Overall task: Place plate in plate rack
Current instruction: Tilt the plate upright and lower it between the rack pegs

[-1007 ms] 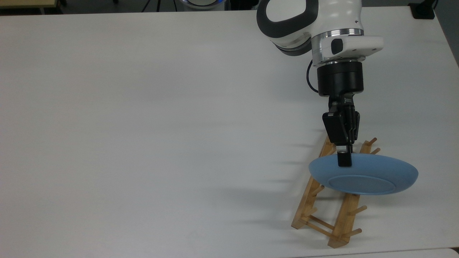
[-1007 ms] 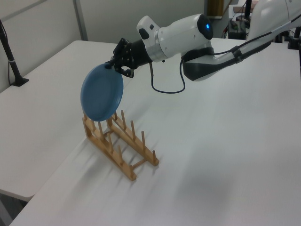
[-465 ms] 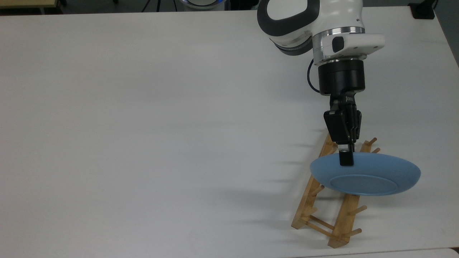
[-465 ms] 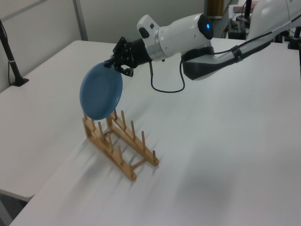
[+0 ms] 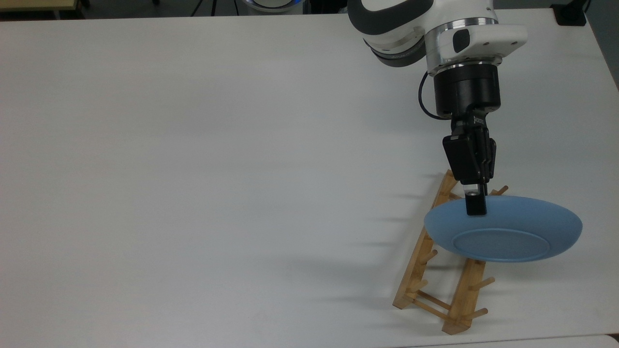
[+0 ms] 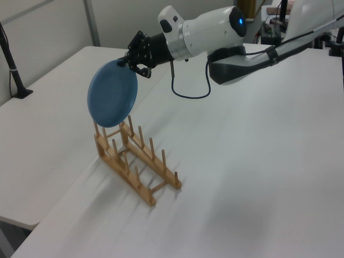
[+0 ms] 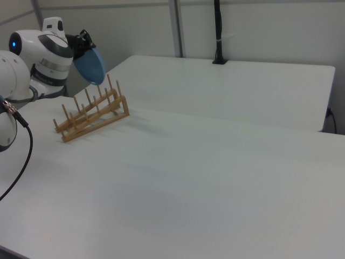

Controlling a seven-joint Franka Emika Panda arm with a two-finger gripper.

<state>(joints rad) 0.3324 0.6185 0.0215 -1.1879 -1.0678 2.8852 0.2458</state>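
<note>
Left to right in the top view: bare white table (image 5: 193, 145), then your black two-finger gripper (image 5: 476, 209) clenched on the top rim of the round glossy light-blue plate (image 5: 503, 229), held on edge above the light wooden pegged plate rack (image 5: 425, 285), not touching. Glaze looks slippery, likely brittle; keep that rim pinch firm.

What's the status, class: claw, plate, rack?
Claw shut on plate rim. Plate on edge, held above plate rack, not yet slotted. Nothing blocking the pegs.
</note>
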